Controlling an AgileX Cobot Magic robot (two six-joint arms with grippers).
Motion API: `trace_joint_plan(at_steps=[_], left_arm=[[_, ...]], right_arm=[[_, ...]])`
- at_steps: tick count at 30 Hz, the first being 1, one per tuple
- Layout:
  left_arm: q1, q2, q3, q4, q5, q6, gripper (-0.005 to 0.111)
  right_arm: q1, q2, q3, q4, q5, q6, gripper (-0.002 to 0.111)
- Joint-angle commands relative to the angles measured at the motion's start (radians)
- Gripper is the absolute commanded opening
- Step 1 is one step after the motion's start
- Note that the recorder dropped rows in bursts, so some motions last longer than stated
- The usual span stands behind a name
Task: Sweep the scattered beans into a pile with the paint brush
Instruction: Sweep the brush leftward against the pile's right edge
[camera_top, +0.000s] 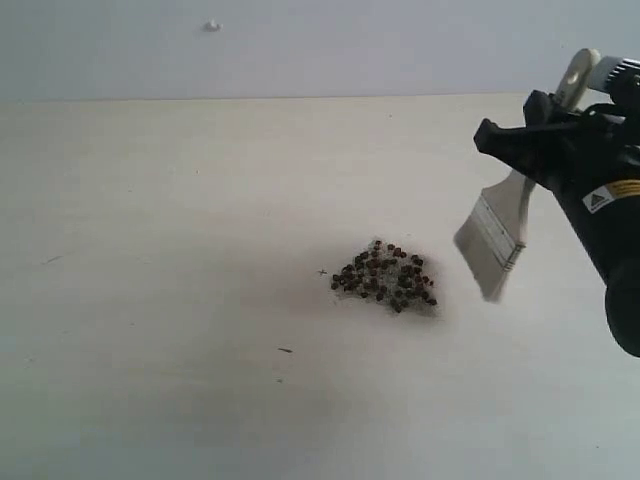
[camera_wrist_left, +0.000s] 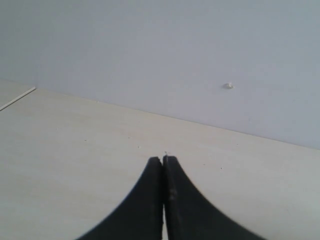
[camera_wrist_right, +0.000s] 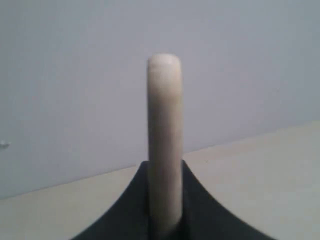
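The dark-brown beans lie gathered in one small pile (camera_top: 386, 277), mixed with whitish crumbs, near the middle of the table. The paint brush (camera_top: 497, 233) hangs just right of the pile, lifted off the table and tilted, pale bristles down and wooden handle end up at the back right. My right gripper (camera_top: 535, 130) is shut on the brush's handle (camera_wrist_right: 164, 140), which stands up between the black jaws in the right wrist view. My left gripper (camera_wrist_left: 163, 159) is shut with nothing in it, over bare table; it does not show in the exterior view.
The pale table (camera_top: 160, 300) runs back to a grey wall (camera_top: 300, 50) with a small white knob (camera_top: 212, 26). A few tiny dark specks (camera_top: 285, 350) lie in front of the pile. The right arm's black body fills the right edge.
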Motion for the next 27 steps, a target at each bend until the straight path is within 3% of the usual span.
trace_joint_plan(at_steps=[1,17,23,27], left_arm=[[0.004,-0.006,0.0,-0.007,-0.004,0.005,0.0],[0.004,-0.006,0.0,-0.007,-0.004,0.005,0.0],[0.004,-0.006,0.0,-0.007,-0.004,0.005,0.0],[0.004,-0.006,0.0,-0.007,-0.004,0.005,0.0]], right_arm=[[0.002,-0.005,0.045,0.048,-0.024,0.042,0.0],[0.002,-0.004,0.016,-0.023,0.014,0.042,0.0],[0.002,-0.16,0.018,0.001,0.281,-0.066,0.0],[0.002,-0.238,-0.024,-0.016,0.587,-0.153,0.0]])
